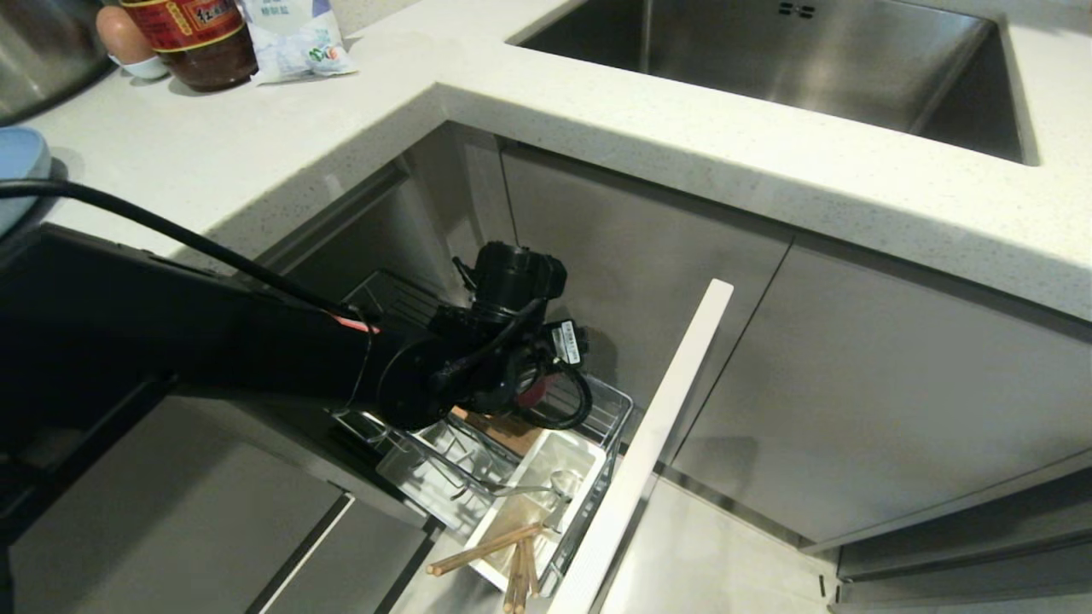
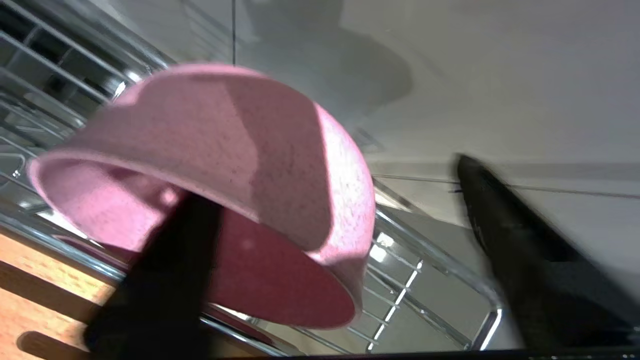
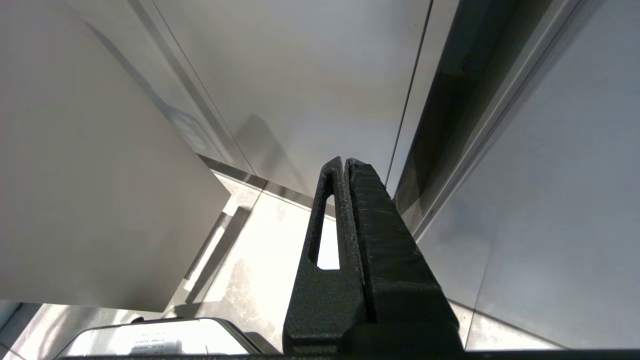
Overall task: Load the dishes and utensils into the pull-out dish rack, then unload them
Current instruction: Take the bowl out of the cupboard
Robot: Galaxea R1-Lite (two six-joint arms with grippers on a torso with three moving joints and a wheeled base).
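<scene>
The pink bowl (image 2: 210, 150) stands tilted on its side in the pull-out dish rack (image 2: 440, 260), beside the rack's wooden strip (image 2: 30, 300). My left gripper (image 2: 330, 180) is open wide around the bowl's wall. One finger (image 2: 165, 280) is at the bowl's mouth, the other finger (image 2: 525, 260) well clear outside. From the head, my left arm (image 1: 478, 358) hides most of the bowl (image 1: 533, 394). Chopsticks (image 1: 482, 553) and a spoon (image 1: 563, 483) lie in the white caddy (image 1: 589, 465). A light-blue plate (image 1: 19, 158) shows on the counter's far left. My right gripper (image 3: 345, 162) is shut, parked over the floor.
The rack's white front panel (image 1: 665, 409) stands out from the cabinet on the right of the basket. The counter edge (image 1: 597, 128) overhangs the rack. A steel sink (image 1: 768, 51) is at the back right; a sauce jar (image 1: 200, 43), an egg (image 1: 124, 38) and a bag (image 1: 294, 38) stand back left.
</scene>
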